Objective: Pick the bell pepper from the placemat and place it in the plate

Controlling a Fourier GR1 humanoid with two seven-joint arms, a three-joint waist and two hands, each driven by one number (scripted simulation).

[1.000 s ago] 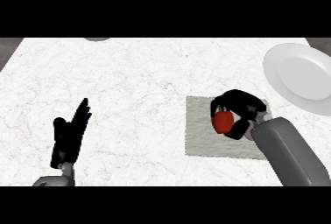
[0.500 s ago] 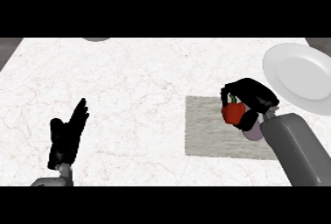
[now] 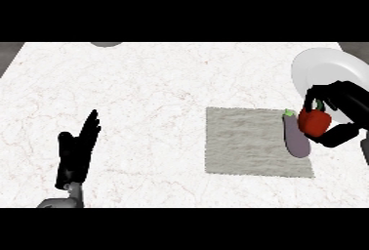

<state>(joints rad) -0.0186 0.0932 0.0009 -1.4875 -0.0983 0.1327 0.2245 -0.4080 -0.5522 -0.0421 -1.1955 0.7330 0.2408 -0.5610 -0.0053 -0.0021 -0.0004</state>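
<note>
Lifted off the placemat (image 3: 249, 141) toward the plate (image 3: 324, 68), the bell pepper (image 3: 314, 122) sits clutched in the right robot hand (image 3: 338, 112).

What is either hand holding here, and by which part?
The right hand holds the red bell pepper, fingers and thumb curled round its body, beside the plate. The left hand rests open, holding nothing.

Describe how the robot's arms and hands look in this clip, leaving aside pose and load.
Both hands are black, with slim fingers and a thumb. The left hand joins a grey forearm at the lower edge of the view. The right hand is the same black; of its arm only a thin grey sliver shows at the right edge. No cables, markings or sleeves are visible.
</note>
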